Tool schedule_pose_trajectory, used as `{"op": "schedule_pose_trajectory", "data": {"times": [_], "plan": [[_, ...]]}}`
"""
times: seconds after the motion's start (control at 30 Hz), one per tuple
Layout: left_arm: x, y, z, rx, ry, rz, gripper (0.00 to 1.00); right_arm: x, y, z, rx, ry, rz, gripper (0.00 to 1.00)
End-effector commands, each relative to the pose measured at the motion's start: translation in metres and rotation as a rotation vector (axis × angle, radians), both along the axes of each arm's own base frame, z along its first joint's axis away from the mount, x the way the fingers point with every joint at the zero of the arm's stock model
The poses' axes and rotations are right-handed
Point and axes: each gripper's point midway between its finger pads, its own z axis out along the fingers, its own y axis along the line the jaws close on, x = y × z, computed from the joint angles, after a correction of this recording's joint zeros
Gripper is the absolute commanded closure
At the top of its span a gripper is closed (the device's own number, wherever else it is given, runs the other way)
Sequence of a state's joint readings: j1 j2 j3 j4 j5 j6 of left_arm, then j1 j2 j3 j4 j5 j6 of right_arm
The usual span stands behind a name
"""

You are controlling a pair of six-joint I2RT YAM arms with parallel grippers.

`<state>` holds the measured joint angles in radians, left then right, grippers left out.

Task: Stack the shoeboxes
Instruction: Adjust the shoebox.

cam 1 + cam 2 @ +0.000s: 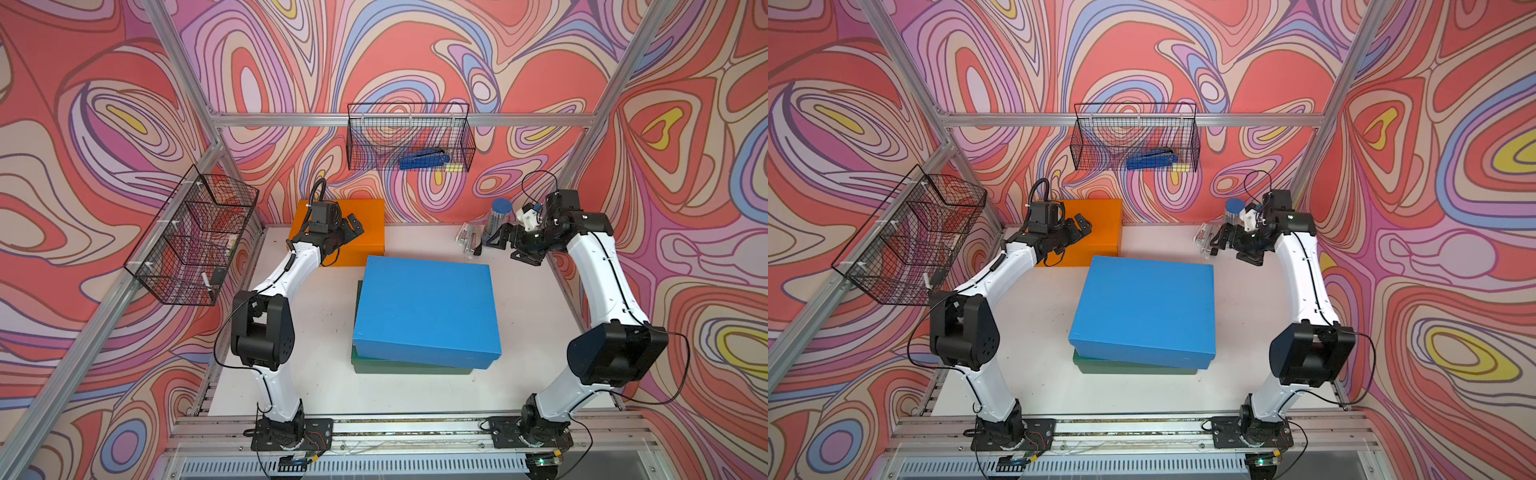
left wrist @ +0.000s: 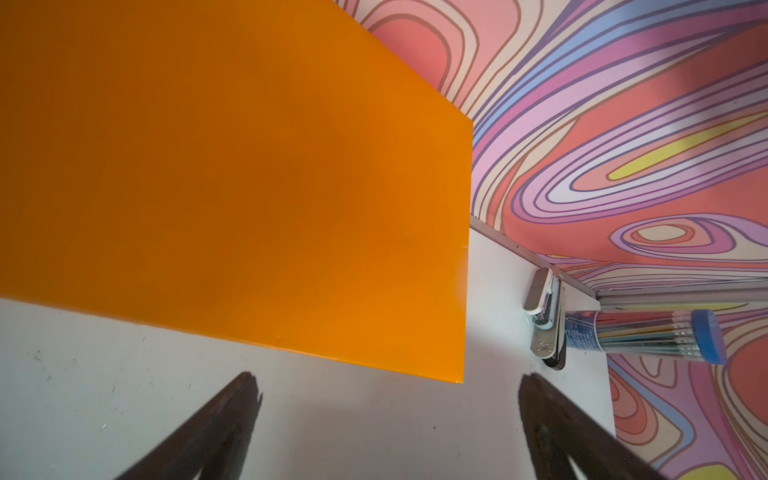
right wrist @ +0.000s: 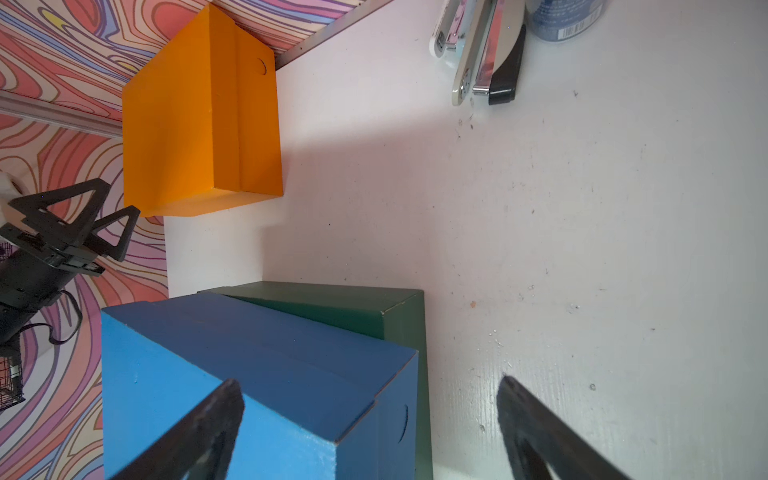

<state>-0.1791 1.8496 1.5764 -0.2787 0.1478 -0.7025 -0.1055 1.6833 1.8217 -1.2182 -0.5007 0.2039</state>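
The blue shoebox (image 1: 426, 309) (image 1: 1144, 307) lies slightly askew on top of the dark green shoebox (image 1: 411, 368) (image 1: 1133, 368) in the middle of the table. At the back left, against the wall, stands the orange shoebox (image 1: 368, 222) (image 1: 1102, 224). My left gripper (image 1: 353, 227) (image 2: 388, 380) is open over the orange shoebox (image 2: 232, 178), near its front right corner, and holds nothing. My right gripper (image 1: 484, 245) (image 3: 369, 380) is open and empty at the back right. In its wrist view the blue shoebox (image 3: 249, 374) covers most of the green one (image 3: 332, 303).
A black wire basket (image 1: 409, 137) holding a blue stapler (image 1: 424, 158) hangs on the back wall. Another basket (image 1: 195, 237) hangs on the left wall. A stapler (image 1: 469, 239) and a clear tube of pencils (image 1: 496, 216) stand at the back right corner, close to my right gripper.
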Motion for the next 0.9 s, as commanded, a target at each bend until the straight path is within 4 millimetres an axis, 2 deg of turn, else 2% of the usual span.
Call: {"op": "schedule_pose_trajectory", "data": {"times": [0.0,0.23,0.4,0.57,0.77,0.87], "plan": [[-0.001,0.018,0.012,0.068,-0.002,0.013,0.0,-0.019,0.002,0.005,0.017,0.03,-0.003,0.04],[-0.01,0.056,0.025,0.092,-0.003,0.05,0.0,-0.074,0.013,0.016,0.044,0.06,0.017,0.1],[-0.018,0.071,0.025,0.131,0.014,0.044,0.0,-0.1,0.032,0.02,0.116,0.058,0.061,0.15],[-0.021,0.083,0.026,0.131,0.023,0.055,0.0,-0.107,0.058,0.009,0.122,0.084,0.153,0.17],[-0.027,0.087,0.026,0.149,0.035,0.05,0.0,-0.109,0.064,-0.008,0.088,0.121,0.173,0.18],[-0.029,0.087,0.024,0.154,0.041,0.048,0.0,-0.106,0.074,-0.013,0.099,0.128,0.19,0.18]]}}
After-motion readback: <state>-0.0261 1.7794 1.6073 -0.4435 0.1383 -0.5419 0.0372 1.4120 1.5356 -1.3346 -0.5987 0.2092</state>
